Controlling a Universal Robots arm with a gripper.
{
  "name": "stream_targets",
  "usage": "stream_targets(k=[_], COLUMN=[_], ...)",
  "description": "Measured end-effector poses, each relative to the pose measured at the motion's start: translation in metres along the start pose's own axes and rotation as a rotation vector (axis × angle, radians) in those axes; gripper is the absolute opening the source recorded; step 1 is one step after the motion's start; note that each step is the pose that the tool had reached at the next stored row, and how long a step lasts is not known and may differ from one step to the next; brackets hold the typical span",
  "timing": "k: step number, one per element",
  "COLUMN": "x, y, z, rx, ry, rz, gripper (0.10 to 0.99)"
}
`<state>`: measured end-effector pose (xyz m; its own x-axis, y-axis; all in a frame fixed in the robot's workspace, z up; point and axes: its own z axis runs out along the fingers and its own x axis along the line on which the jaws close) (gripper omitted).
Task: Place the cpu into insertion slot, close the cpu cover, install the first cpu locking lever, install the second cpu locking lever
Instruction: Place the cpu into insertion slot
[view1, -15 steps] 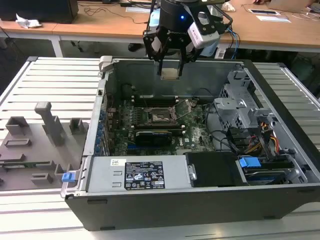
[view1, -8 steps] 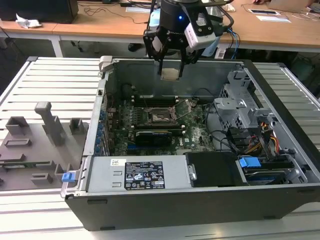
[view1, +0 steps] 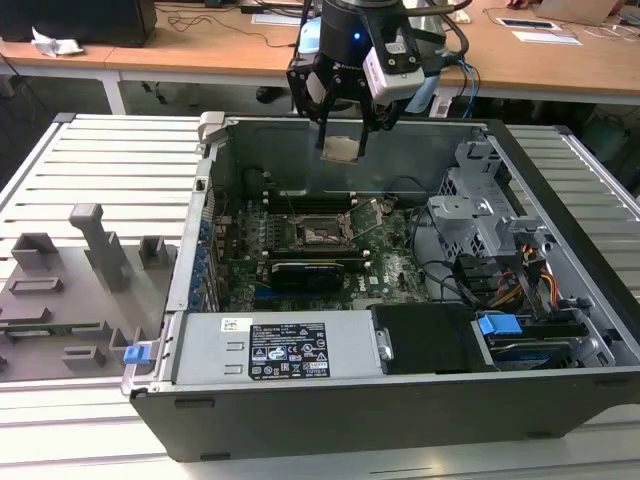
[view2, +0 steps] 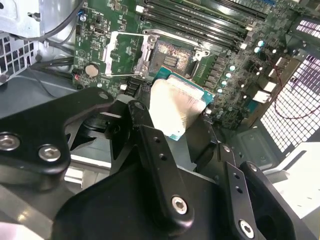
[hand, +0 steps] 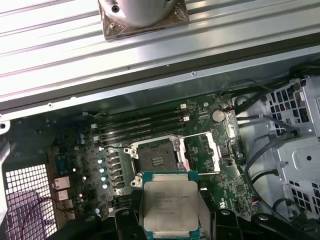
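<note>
My gripper hangs above the far wall of the open computer case, shut on the cpu, which it grips by two opposite edges. Both wrist views show the cpu between the black fingers, its silver-grey top facing both cameras. Well below it on the green motherboard lies the insertion slot, bare and uncovered. The cpu cover is swung open beside the slot.
Long memory slots run along one side of the socket. A black expansion card crosses the board nearer the camera. The power supply and drive cage crowd the case. Grey fixtures stand on the ribbed table at the exterior view's left.
</note>
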<state>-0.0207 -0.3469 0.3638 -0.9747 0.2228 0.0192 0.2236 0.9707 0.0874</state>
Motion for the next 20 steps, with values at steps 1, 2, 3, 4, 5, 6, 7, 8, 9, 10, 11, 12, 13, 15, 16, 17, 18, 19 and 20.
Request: stream_targets(k=[1,2,3,4,5,6,7,8,9,10,11,12,13,15,16,17,18,19,20], x=[-0.0001,-0.0001,-0.0001,-0.0001,-0.0001,-0.0001,-0.0001,-0.0001,-0.0001,-0.0001,-0.0001,-0.0001,-0.0001,-0.0001,-0.0001,-0.0001,-0.0001,-0.0001,-0.0001], y=[-0.0001,-0.0001,-0.0001,-0.0001,-0.0001,-0.0001,-0.0001,-0.0001,-0.0001,-0.0002,-0.0002,-0.0002,-0.0002,-0.0002,-0.0002,-0.0002,-0.0002,-0.0002,-0.0003], z=[0.0006,0.0008,0.0009,0.0010,0.0010,0.0010,0.0011,0.0012,0.0013,0.0013,0.0015,0.0015,0.0016,0.0018,0.0020,0.0021,0.0025,0.0027,0.0030], rx=[0.000,0.000,0.000,0.000,0.000,0.000,-0.001,-0.001,-0.002,-0.002,-0.003,-0.003,-0.003,-0.003,-0.004,-0.004,-0.004,-0.004,-0.004], ry=[0.0000,0.0000,-0.0002,-0.0007,-0.0012,-0.0017,-0.0046,-0.0064,-0.0082,-0.0099,-0.0121,-0.0135,-0.0146,-0.0172,-0.0188,-0.0197,-0.0208,-0.0212,-0.0213], rz=[0.000,0.000,0.002,0.008,0.013,0.020,0.053,0.073,0.093,0.112,0.137,0.153,0.165,0.193,0.212,0.223,0.236,0.240,0.240], gripper=[0.529,0.529,0.529,0.529,0.529,0.529,0.529,0.529,0.529,0.529,0.529,0.529,0.529,0.529,0.529,0.529,0.529,0.529,0.529])
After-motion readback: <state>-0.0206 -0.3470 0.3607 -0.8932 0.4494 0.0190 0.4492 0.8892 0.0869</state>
